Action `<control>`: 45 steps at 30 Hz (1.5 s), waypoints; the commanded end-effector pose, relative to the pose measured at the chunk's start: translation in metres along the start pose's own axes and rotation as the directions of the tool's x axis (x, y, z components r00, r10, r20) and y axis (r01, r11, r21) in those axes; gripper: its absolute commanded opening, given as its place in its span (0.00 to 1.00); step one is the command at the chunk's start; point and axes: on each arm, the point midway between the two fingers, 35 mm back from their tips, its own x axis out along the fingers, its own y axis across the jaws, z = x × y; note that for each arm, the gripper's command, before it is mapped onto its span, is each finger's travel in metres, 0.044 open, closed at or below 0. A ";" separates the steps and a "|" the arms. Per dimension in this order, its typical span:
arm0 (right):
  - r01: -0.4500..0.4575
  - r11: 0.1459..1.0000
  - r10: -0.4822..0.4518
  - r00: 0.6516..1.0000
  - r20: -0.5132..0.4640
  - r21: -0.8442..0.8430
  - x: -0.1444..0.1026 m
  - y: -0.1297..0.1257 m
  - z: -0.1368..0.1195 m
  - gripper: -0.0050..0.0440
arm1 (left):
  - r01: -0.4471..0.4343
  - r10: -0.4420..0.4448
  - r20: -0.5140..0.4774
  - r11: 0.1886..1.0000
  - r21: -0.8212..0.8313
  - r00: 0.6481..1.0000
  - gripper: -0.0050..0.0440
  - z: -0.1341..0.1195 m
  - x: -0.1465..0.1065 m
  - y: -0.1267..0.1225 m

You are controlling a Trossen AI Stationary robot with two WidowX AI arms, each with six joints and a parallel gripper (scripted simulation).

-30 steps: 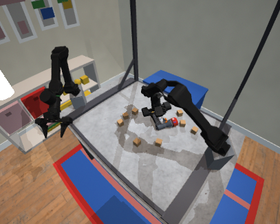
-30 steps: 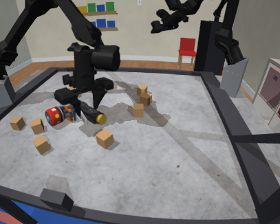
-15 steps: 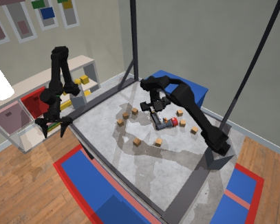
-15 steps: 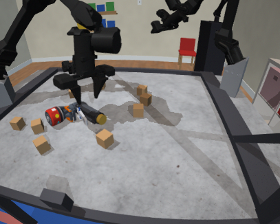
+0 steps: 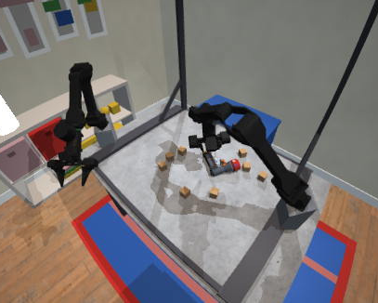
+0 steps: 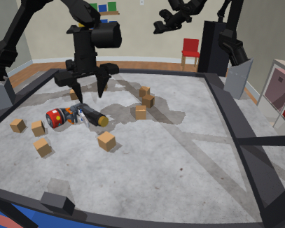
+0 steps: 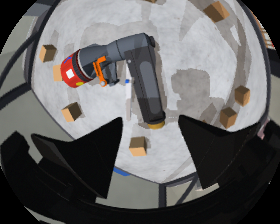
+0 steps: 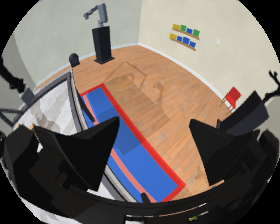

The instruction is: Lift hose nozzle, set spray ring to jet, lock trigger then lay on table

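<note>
The hose nozzle (image 5: 217, 170) (image 6: 92, 114) (image 7: 147, 80) lies on its side on the table. Its red spray ring (image 5: 235, 164) (image 6: 53, 118) (image 7: 71, 71) shows a white square and a yellow mark; no cyan plus or white arrow can be made out. An orange part (image 6: 71, 115) (image 7: 99, 70) sits beside the barrel; a pale thin bar (image 7: 128, 97) runs beside the dark handle. My left gripper (image 5: 211, 145) (image 6: 91, 99) (image 7: 151, 120) is open and empty above the handle, its tips clear of it. My right gripper (image 5: 72, 185) (image 8: 156, 122) is open and empty, outside the table's edge.
Several wooden blocks lie around the nozzle, among them one block (image 6: 106, 141) (image 7: 138, 146) near the handle's end and one block (image 5: 246, 166) (image 6: 38, 128) near the ring. The dark table frame (image 5: 126, 132) borders the table top. A shelf (image 5: 110, 84) stands behind the right arm.
</note>
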 end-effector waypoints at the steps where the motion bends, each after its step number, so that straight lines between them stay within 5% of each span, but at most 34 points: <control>1: 0.001 1.000 -0.001 1.000 0.025 0.003 -0.002 0.000 0.009 0.93 | 0.034 -0.028 -0.076 0.995 0.090 0.997 0.71 -0.001 -0.014 -0.008; 19: 0.001 1.000 -0.001 1.000 0.025 0.003 -0.002 0.000 0.009 0.93 | 0.335 -0.153 -0.346 0.753 0.566 0.926 0.71 0.003 -0.053 -0.025; 31: 0.001 1.000 -0.001 1.000 0.025 0.003 -0.002 0.000 0.009 0.93 | 0.582 -0.265 -0.518 0.334 0.742 0.813 0.71 0.011 -0.088 -0.033; 33: 0.001 1.000 -0.001 1.000 0.025 0.003 -0.002 0.000 0.009 0.93 | 0.582 -0.265 -0.518 0.334 0.742 0.813 0.71 0.011 -0.088 -0.033; 45: 0.001 1.000 -0.001 1.000 0.025 0.003 -0.002 0.000 0.009 0.93 | 0.636 -0.378 -0.654 -0.192 0.748 0.655 0.71 0.026 -0.124 -0.036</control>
